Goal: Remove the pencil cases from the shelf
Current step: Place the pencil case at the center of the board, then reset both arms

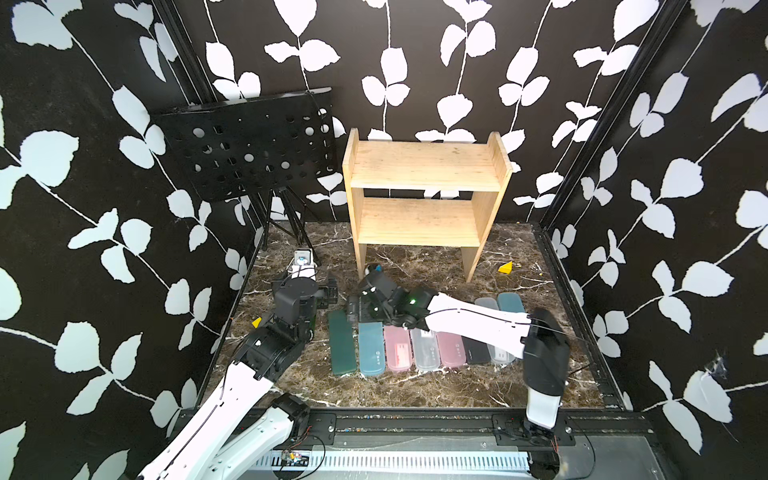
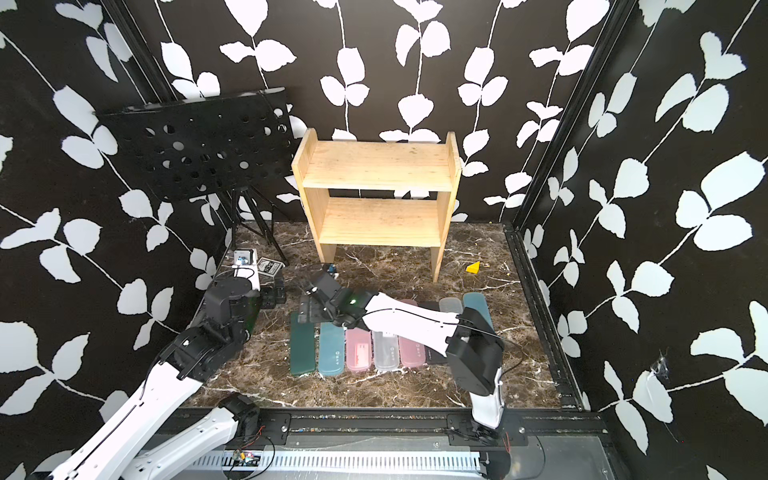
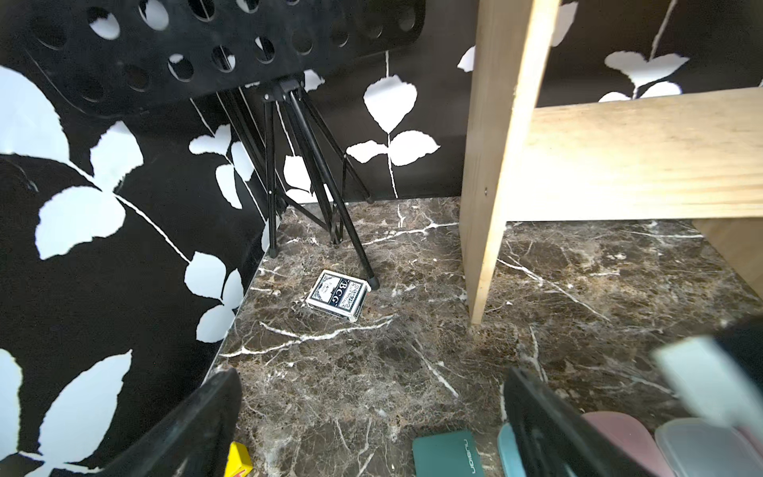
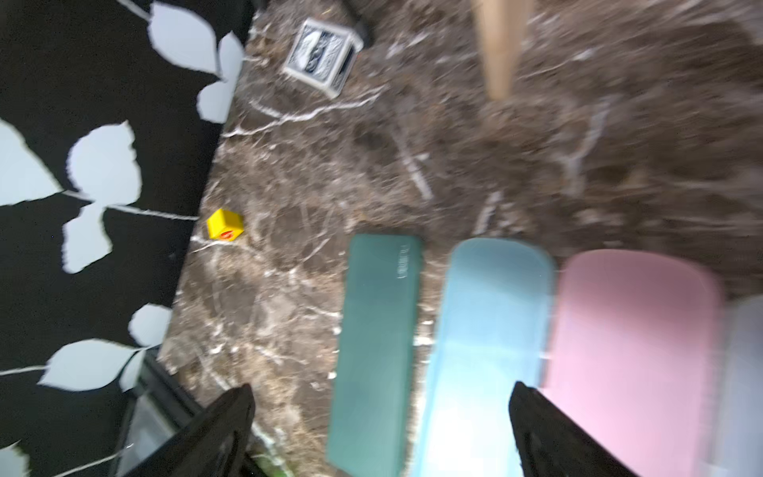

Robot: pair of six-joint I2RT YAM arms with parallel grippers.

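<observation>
Black wallpaper printed with white leaf sprigs walls in a brown marble-look tabletop. At the back wall stands the shelf, a light-wood rack with two tiers.

All eight pencil cases lie flat on the tabletop in front of the shelf. They form one row, side by side, with their short ends pointing toward it. From the shelf's left leg to its right leg they run:
- dark green case
- light blue case
- pink case
- frosted case
- second pink case
- black case
- second frosted case
- teal case

The right forearm crosses above the row and covers parts of the cases toward the shelf's right leg.

The right end effector hangs over the shelf-side ends of the dark green case and light blue case, in front of the shelf's left leg. Its fingers are spread wide and grip nothing, and both cases lie on the tabletop below. Its wrist view is blurred.

The left end effector hangs raised, out past the shelf's left leg and forward of it. Its fingers are also spread wide with nothing held.

A black perforated music stand rises to the left of the shelf. A small patterned card box lies by the stand's foot, left of the shelf's left leg. A yellow wedge rests just beside the shelf's right leg. A yellow cube sits at the tabletop's edge, well apart from the shelf on its left.
</observation>
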